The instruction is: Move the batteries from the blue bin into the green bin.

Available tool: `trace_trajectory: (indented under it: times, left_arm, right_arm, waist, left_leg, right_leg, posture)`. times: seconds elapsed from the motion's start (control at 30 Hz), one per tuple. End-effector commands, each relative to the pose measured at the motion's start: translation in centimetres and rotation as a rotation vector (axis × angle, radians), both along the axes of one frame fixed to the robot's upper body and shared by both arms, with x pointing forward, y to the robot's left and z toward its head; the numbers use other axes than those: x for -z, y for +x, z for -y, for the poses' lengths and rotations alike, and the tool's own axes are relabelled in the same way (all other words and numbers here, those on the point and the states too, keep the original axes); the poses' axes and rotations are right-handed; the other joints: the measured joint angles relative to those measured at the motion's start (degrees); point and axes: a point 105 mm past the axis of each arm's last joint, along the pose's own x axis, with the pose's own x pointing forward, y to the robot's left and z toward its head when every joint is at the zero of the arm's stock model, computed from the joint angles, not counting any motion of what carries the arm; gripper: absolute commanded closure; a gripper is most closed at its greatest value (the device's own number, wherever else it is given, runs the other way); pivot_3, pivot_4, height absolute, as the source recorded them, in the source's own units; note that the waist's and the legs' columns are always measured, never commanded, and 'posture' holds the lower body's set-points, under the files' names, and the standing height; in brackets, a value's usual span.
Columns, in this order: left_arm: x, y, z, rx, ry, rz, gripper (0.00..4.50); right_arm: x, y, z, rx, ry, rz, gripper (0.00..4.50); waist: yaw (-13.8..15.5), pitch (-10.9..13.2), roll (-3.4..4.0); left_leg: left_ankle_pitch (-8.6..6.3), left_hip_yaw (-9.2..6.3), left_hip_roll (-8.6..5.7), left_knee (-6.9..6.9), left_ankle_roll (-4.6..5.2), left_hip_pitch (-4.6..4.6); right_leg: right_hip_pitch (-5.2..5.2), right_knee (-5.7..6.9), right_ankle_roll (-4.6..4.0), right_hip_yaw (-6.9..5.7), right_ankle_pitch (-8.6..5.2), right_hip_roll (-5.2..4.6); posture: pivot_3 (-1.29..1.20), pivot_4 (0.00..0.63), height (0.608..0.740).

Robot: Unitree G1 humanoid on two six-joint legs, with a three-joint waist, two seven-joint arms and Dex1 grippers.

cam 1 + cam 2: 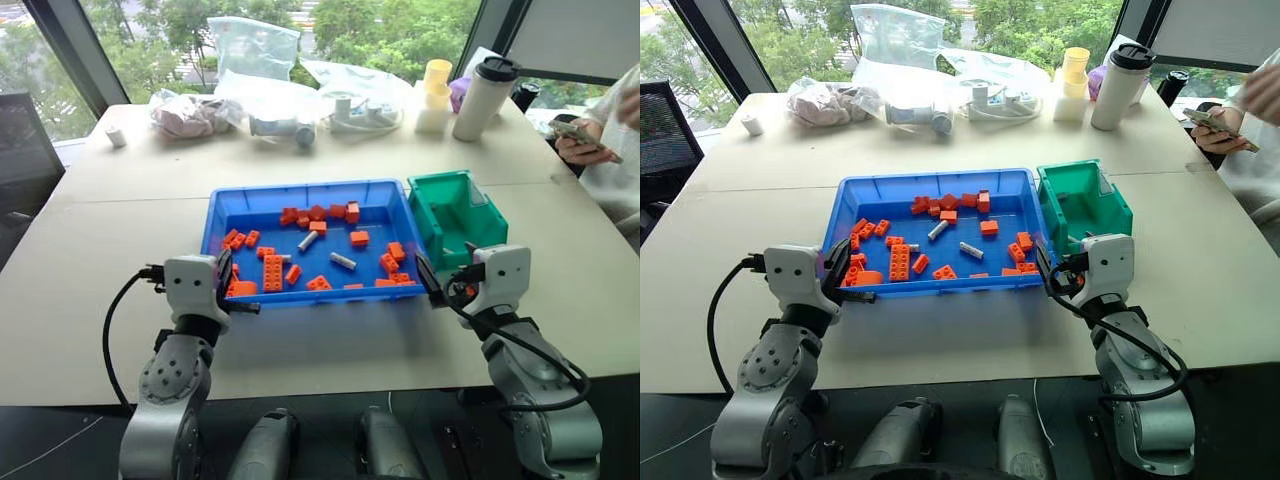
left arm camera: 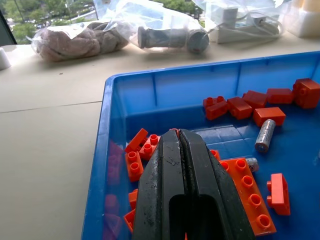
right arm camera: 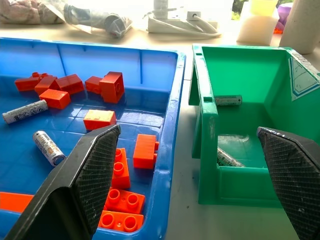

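Blue bin (image 1: pixel 222 205): silver batteries (image 1: pixel 343 261) lie flat among bricks. Green bin (image 1: pixel 428 215), touching its right side: two batteries (image 3: pixel 228 100) inside.

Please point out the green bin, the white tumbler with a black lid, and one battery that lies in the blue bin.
green bin (image 1: pixel 430 225), left eye view, left wall.
white tumbler (image 1: pixel 482 103), left eye view, body.
battery (image 3: pixel 25 111), right wrist view, middle.

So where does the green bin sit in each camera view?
Left eye view: green bin, right of centre, against the blue bin.
Right eye view: upper right of centre, same spot.
Left wrist view: not in it.
Right wrist view: right half, its open front facing the camera.
Shared landmark: the blue bin's right wall, alongside the green bin.
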Motion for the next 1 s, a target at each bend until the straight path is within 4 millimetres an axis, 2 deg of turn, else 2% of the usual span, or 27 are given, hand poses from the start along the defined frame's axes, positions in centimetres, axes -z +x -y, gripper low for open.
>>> trace_trajectory:
  times: [0.03,0.47,1.0]
  left_arm:
    - [-1.1,-0.11,0.23,0.002,-0.014,0.037,4.5]
    - [-1.29,0.01,0.62,0.007,-0.022,0.049,4.5]
    - [-0.57,-0.34,0.46,0.032,-0.029,0.038,4.5]
  right_arm:
    - [-1.32,-0.38,-0.08,-0.009,-0.011,0.062,0.04]
    - [-1.09,-0.27,0.07,-0.015,-0.019,0.062,0.04]
    - [-1.07,-0.61,0.35,-0.006,-0.027,0.068,0.04]
  waist:
    - [0.0,0.0,0.0]
    - [0.0,0.0,0.0]
    - [0.0,0.0,0.0]
  left_leg:
    - [0.0,0.0,0.0,0.0,0.0,0.0]
    - [0.0,0.0,0.0,0.0,0.0,0.0]
    - [0.0,0.0,0.0,0.0,0.0,0.0]
  right_leg:
    - [0.0,0.0,0.0,0.0,0.0,0.0]
    - [0.0,0.0,0.0,0.0,0.0,0.0]
    - [0.0,-0.01,0.0,0.0,0.0,-0.01]
  posture:
    - [0.0,0.15,0.74]
    - [0.0,0.15,0.74]
    - [0.0,0.15,0.74]
